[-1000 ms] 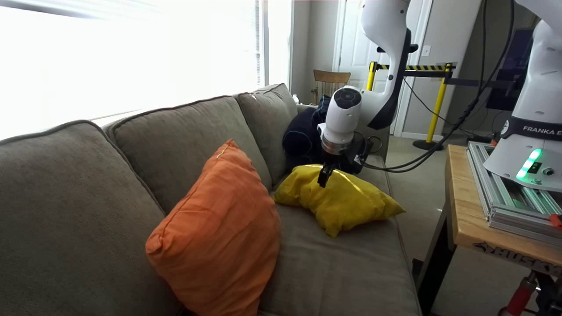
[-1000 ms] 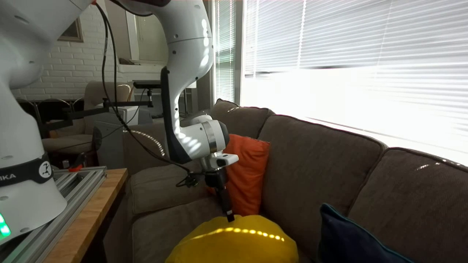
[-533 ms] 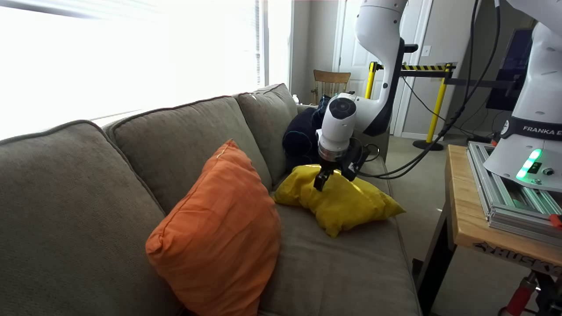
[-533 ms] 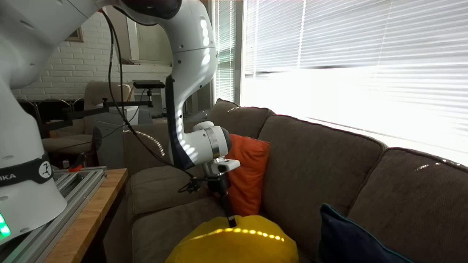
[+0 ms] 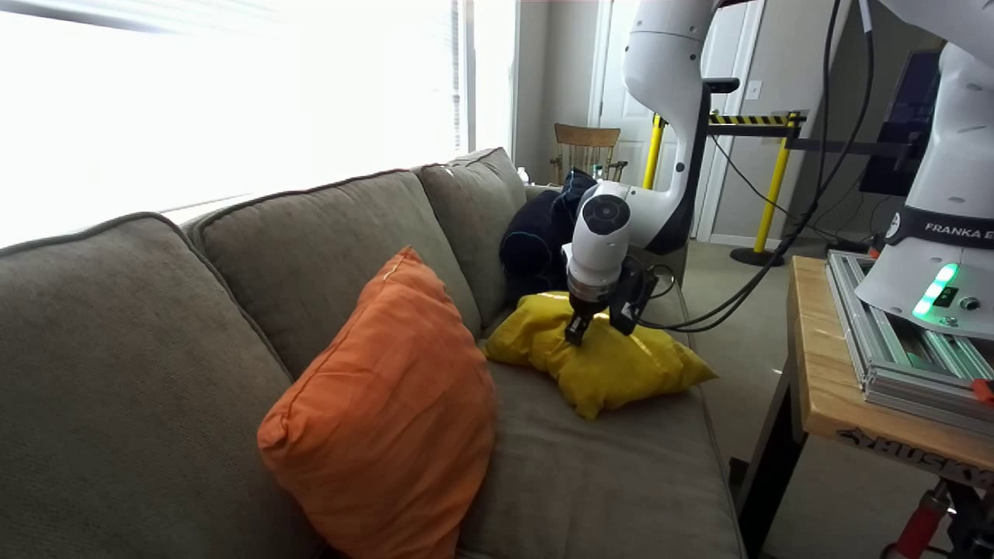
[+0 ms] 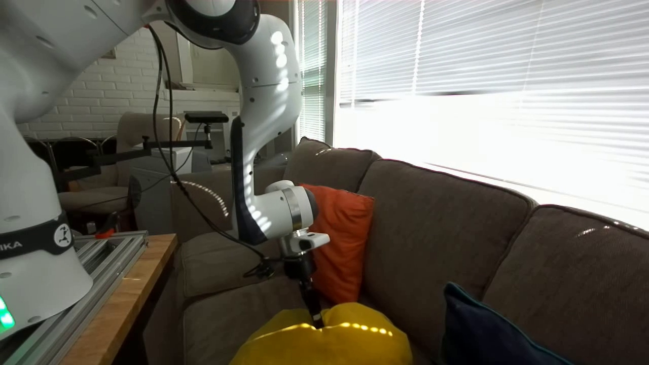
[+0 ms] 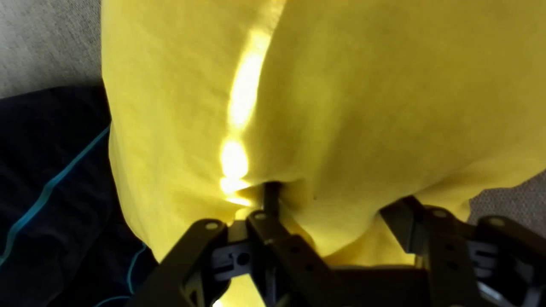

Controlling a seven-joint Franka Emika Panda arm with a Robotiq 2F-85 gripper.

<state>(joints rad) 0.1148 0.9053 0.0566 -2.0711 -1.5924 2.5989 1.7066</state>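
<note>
In an exterior view, a glaring white window [image 5: 256, 101] fills the upper left of the frame above a grey-brown sofa [image 5: 598, 473] of coarse woven upholstery with piped seams. On its seat, right of centre, lies a plump, wrinkled yellow cloth pillow [image 5: 629, 365]. The black two-fingered tool [image 7: 335, 207] dents it, its fingers spread apart and soft fabric bulging between them. A creased, wedge-shaped orange cloth pillow [image 5: 388, 419] leans at lower left; teal-piped navy cloth [image 7: 64, 213] shows at the wrist view's lower left.
</note>
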